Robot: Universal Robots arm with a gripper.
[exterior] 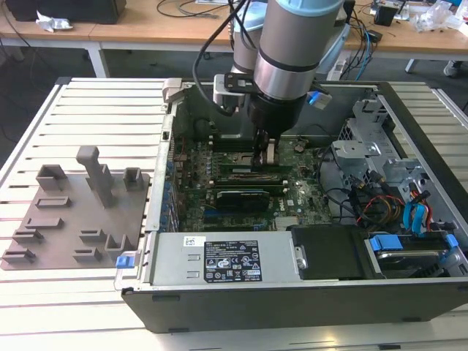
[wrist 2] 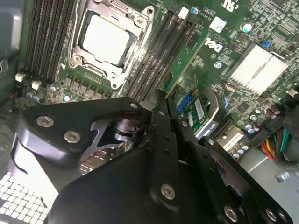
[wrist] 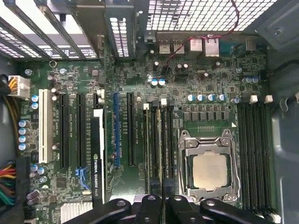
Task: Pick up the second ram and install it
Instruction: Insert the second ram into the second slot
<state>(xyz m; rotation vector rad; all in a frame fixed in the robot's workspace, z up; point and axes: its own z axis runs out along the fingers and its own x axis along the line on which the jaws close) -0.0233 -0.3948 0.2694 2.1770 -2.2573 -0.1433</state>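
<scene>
Computer case (exterior: 292,311) walls hem the claw (exterior: 267,159) in the exterior view. Second wrist view: it is clenched on the second ram (wrist 2: 187,58), at the memory slots (wrist 2: 154,51) beside the CPU socket (wrist 2: 105,39). First wrist view: memory slots crowd both sides of the CPU socket.

White slatted worktable (exterior: 88,110); wooden desk (exterior: 146,33) behind, cables (exterior: 191,9) strewn; dark floor (exterior: 29,69).

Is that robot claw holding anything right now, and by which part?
Most likely the second ram, but by which part cannot be told. The gripper is down at the long green circuit-board stick, which stands among the black motherboard slots, but the contact itself is hidden.
</scene>
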